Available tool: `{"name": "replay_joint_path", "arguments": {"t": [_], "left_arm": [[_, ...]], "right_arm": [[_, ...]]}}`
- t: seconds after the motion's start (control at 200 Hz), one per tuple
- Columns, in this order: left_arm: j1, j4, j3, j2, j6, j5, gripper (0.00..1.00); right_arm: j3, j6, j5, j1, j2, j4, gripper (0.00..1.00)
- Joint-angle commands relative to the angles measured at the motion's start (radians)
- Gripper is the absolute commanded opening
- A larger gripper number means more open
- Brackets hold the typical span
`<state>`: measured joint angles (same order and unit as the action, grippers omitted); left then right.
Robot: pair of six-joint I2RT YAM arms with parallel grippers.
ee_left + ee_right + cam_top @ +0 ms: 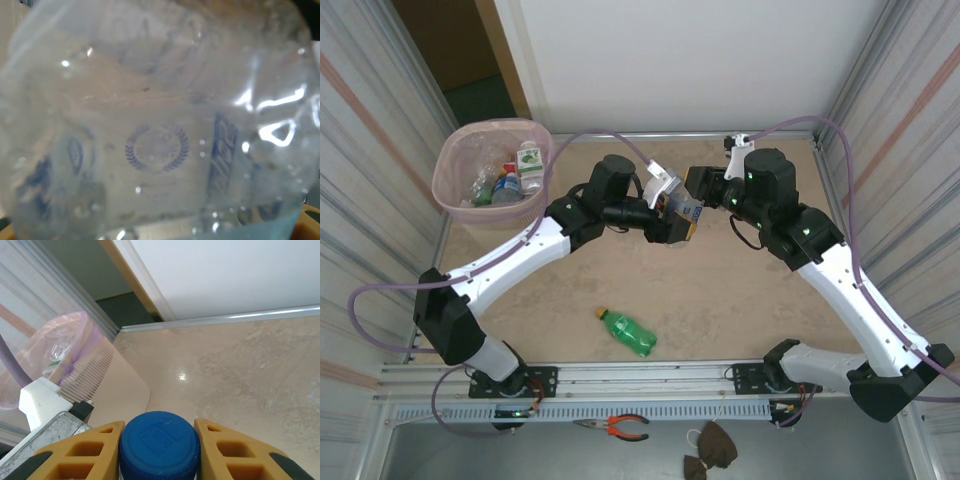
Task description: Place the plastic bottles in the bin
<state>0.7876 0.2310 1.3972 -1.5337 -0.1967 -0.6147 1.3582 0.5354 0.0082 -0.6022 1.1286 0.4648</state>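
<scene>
Clear bottle [686,208], blue cap [159,444]: held above mid-table [740,290], between both grippers.
Right gripper [159,431]: fingers clamped on the cap.
Left gripper [670,222]: at the bottle's body; grip cannot be told.
Green bottle [627,332]: lying near the table's front edge.
Bin [450,190]: far left corner, several bottles [510,178] inside.

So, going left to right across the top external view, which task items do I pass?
Round pink mesh bin → green plastic bottle lying loose → clear plastic bottle held up at centre.
</scene>
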Motion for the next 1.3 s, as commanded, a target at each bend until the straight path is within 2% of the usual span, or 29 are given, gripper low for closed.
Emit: {"name": "replay_joint_path", "arguments": {"t": [0.0,0.125,0.261,0.456,0.676,0.857,1.002,1.037,1.142,1.237,1.292], "left_arm": [[0.006,0.038,0.049,0.0,0.041,-0.001,0.47],[0.003,0.083,0.076,0.006,0.072,0.028,0.47],[-0.03,0.143,0.091,0.022,0.084,0.051,0.46],[-0.141,0.235,0.083,0.096,0.075,0.086,0.44],[-0.314,0.407,0.127,0.183,0.107,0.098,0.42],[-0.494,0.616,0.213,0.23,0.122,0.179,0.38],[-0.651,0.705,0.24,0.262,0.108,0.23,0.38],[-0.68,0.711,0.24,0.271,0.104,0.257,0.37],[-0.738,0.742,0.255,0.276,0.061,0.443,0.26],[-0.768,0.774,0.284,0.254,0.012,0.597,0.25],[-0.787,0.795,0.304,0.234,0.005,0.637,0.27]], "right_arm": [[0.013,0.01,0.013,-0.007,-0.029,0.004,0.33],[0.032,0.003,0.019,-0.002,-0.032,0.025,0.59],[0.039,-0.006,0.024,0.015,-0.039,0.049,0.7],[0.04,-0.014,0.025,0.049,-0.065,0.073,0.73],[0.054,-0.022,0.024,0.071,-0.072,0.096,0.73],[0.059,-0.023,0.027,0.076,-0.064,0.102,0.74],[0.062,-0.023,0.021,0.076,-0.052,0.1,0.74],[0.061,-0.023,0.021,0.076,-0.05,0.1,0.74],[0.056,-0.021,0.019,0.078,-0.046,0.1,0.73],[0.05,-0.019,0.021,0.078,-0.046,0.097,0.73],[0.048,-0.018,0.022,0.077,-0.047,0.097,0.73]]}}
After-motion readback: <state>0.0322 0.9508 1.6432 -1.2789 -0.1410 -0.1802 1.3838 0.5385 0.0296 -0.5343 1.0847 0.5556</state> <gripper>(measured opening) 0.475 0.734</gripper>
